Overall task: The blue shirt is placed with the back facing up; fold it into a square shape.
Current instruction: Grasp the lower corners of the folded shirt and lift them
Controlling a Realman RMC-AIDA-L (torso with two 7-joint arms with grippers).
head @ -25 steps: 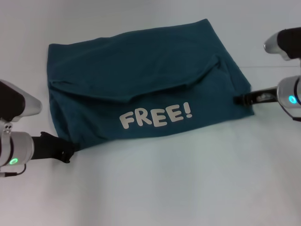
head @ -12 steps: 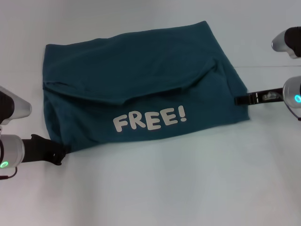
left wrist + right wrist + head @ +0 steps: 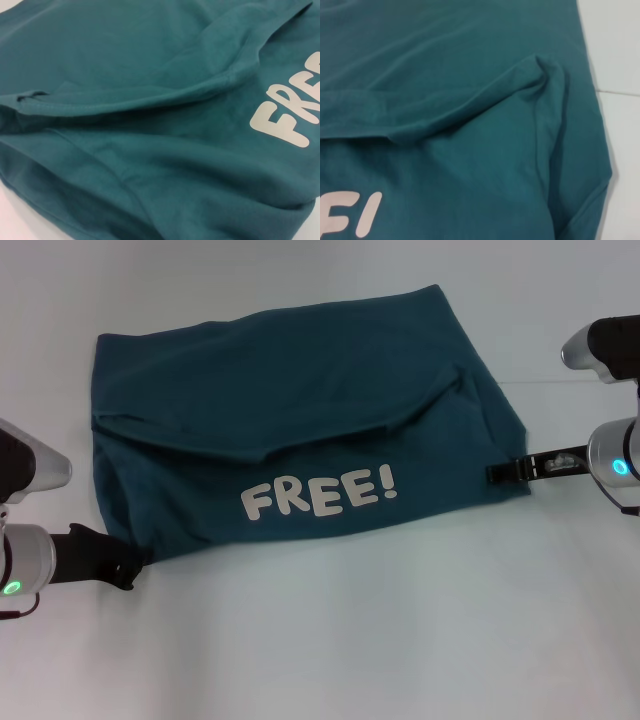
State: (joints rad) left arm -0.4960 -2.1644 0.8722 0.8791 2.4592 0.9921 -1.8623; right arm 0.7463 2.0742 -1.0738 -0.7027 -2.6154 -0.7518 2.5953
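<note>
White "FREE!" lettering (image 3: 324, 492) on blue shirt (image 3: 280, 370)

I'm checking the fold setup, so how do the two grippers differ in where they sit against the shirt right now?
The left gripper sits at the near left corner of the blue shirt, low in the head view; the right gripper sits at the right edge, farther up. The left gripper looks thick and stubby, the right gripper thin and long. Both are black and meet the shirt's edge on the white table.

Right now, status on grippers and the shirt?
Left gripper at the blue shirt's near left corner, right gripper at its right edge. Shirt folded to a rough rectangle, FREE! print up. Nothing obstructing.
</note>
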